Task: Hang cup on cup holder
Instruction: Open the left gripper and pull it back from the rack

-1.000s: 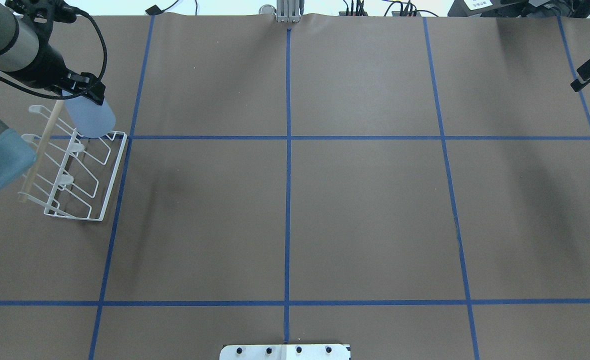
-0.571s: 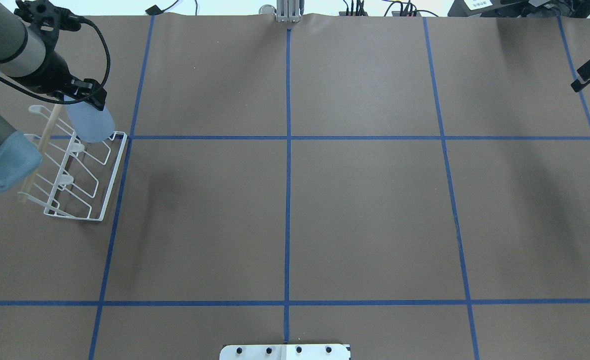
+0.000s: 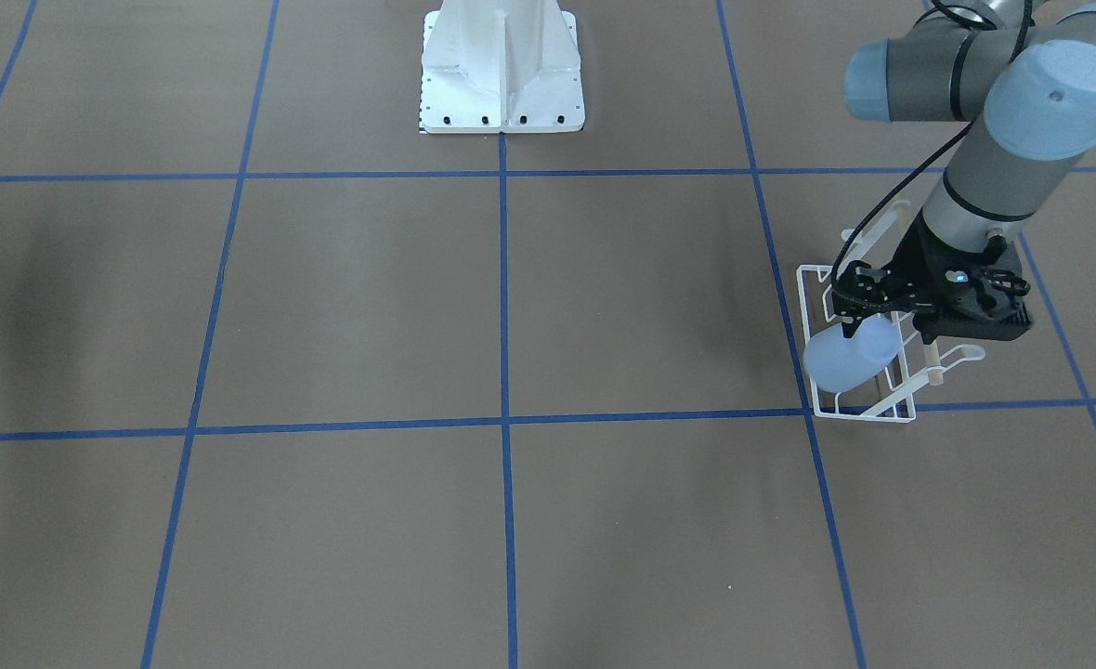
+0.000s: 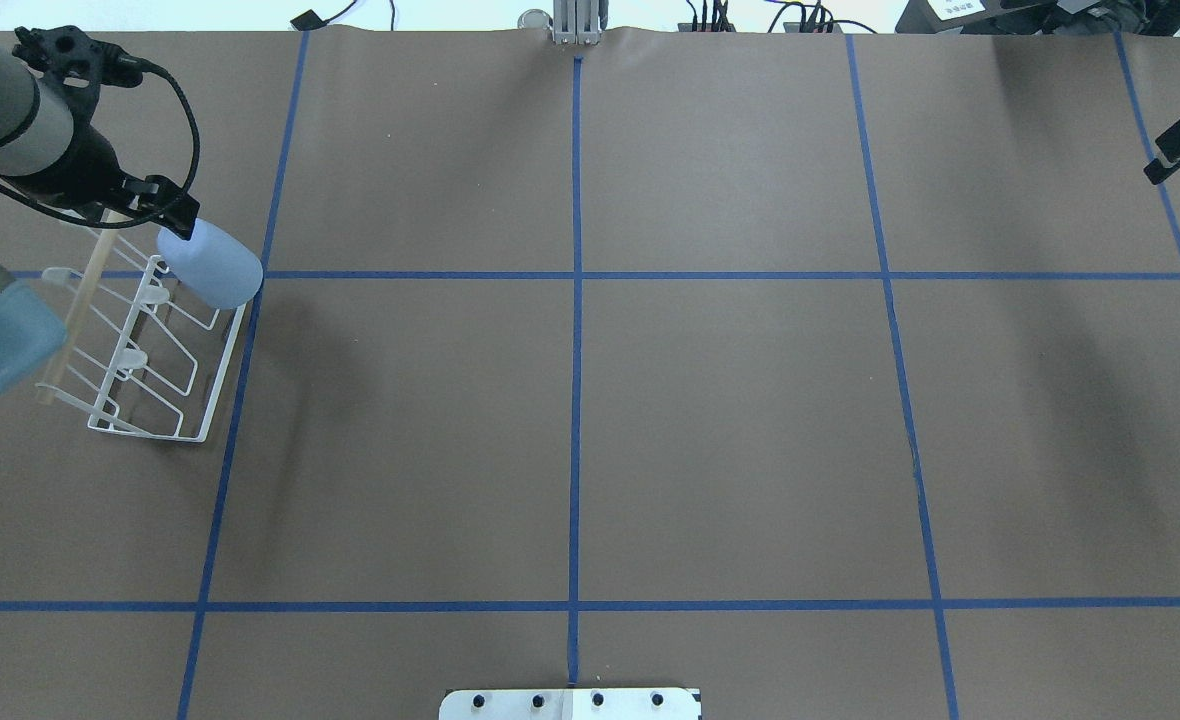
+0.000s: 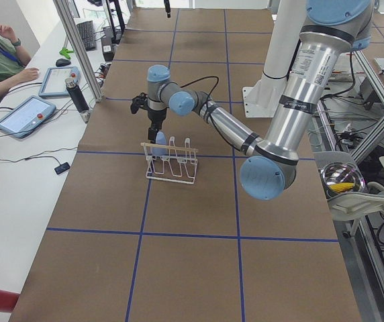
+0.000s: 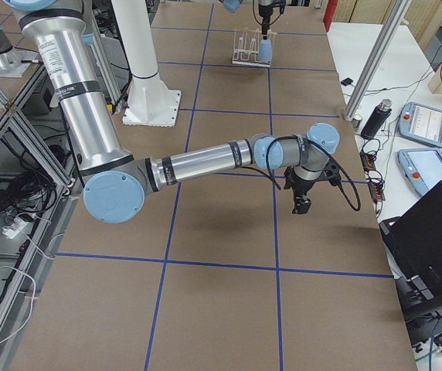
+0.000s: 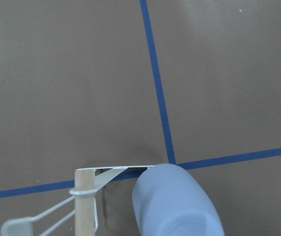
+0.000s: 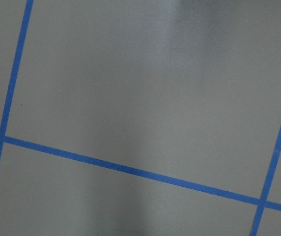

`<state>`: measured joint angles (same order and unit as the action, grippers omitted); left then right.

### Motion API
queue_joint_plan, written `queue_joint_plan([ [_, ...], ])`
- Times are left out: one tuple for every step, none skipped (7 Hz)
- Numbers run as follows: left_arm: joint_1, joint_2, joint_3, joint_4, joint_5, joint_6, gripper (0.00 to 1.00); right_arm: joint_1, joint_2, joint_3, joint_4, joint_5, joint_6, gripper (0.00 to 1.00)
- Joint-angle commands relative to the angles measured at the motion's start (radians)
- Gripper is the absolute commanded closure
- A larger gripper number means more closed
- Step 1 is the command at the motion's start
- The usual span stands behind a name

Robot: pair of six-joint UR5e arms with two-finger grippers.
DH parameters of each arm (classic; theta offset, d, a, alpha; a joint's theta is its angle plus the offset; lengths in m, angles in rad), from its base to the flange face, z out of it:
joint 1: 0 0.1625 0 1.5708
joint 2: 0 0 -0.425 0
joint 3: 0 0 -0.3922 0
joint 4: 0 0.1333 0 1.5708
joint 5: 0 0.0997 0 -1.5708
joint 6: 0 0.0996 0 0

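The brown tabletop (image 4: 730, 420) has blue tape lines across it. The left arm (image 3: 994, 186) reaches over the corner where the task is happening. The right arm is well apart from it, on the other side. The right tool (image 6: 302, 202) hangs over bare tabletop, and I cannot tell if it is wide or narrow.

The rack (image 4: 225, 355) stands on the tabletop under the left arm. Its wooden rod (image 4: 75, 310) runs along the top, and its bent prongs (image 4: 155, 295) stick out to the side.

The cup (image 4: 215, 268) is at the end of the rack farthest from the robot, over the outer corner of the wire frame. The left tool (image 3: 854, 316) has let go of it. The cup points down and away from the tool, and it leans out toward the outer side of the rack. It is not straight up.

What matters next is how the cup lines up with the end prong. The prong is hidden behind the cup, so I cannot tell if it is inside the cup yet. The cup looks low and close to the wires. I think the arm must now move clear of the cup.
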<state>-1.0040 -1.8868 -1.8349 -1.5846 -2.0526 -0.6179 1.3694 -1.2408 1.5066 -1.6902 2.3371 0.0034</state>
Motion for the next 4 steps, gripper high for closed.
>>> queue_joint_plan([
  [-0.046, 0.018, -0.027, -0.005, -0.006, 0.082, 0.01, -0.015, 0.004, -0.002, 0.015, -0.137, -0.014, 0.00],
  [-0.115, 0.026, -0.029, 0.017, -0.012, 0.169, 0.01, -0.012, -0.006, -0.002, 0.029, -0.142, -0.014, 0.00],
  [-0.208, 0.028, -0.023, 0.073, -0.073, 0.266, 0.01, -0.007, -0.014, 0.000, 0.029, -0.137, -0.014, 0.00],
  [-0.296, 0.023, -0.023, 0.136, -0.145, 0.336, 0.01, 0.000, -0.017, 0.004, 0.030, -0.137, -0.011, 0.00],
])
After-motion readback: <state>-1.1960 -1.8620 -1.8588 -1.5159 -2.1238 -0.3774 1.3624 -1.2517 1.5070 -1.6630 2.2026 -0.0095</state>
